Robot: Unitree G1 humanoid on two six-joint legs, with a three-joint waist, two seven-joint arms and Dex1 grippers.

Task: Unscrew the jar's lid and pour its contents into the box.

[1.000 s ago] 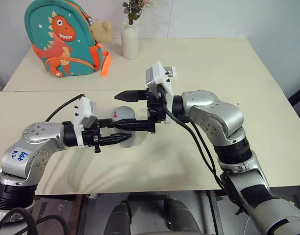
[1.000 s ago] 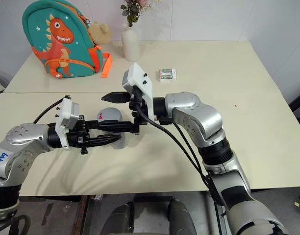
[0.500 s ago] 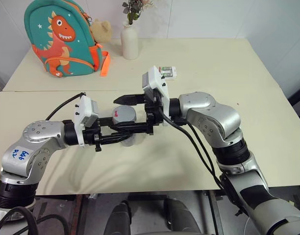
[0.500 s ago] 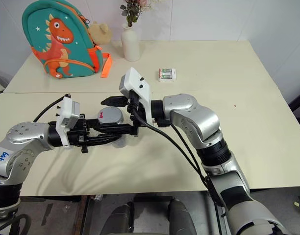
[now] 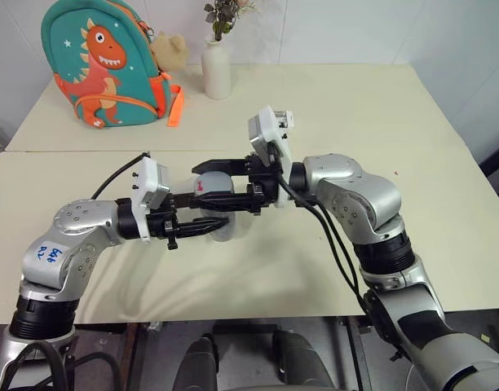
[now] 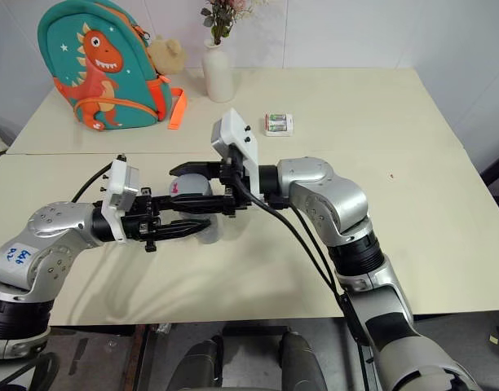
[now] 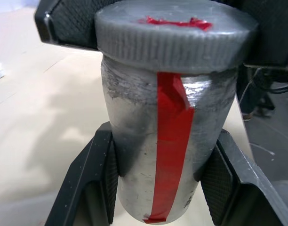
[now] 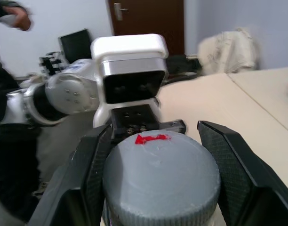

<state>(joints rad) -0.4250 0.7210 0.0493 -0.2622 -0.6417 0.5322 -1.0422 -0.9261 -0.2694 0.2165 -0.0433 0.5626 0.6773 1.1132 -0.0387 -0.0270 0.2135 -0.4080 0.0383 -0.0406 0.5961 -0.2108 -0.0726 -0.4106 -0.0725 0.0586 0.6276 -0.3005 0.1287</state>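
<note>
Fingers of our left gripper [image 7: 158, 188] squeeze the jar [image 7: 153, 155] well above the table [image 5: 331, 106] so it can't spin, while our right gripper [image 8: 158, 165] pinches the lid [image 8: 160, 176] on top, ready to twist.

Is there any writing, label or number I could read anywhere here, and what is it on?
Blue handwriting on the left arm: too blurred to read.
Print on the white-and-green packet: too small to read.
The jar and lid: red marks only, no words.
</note>
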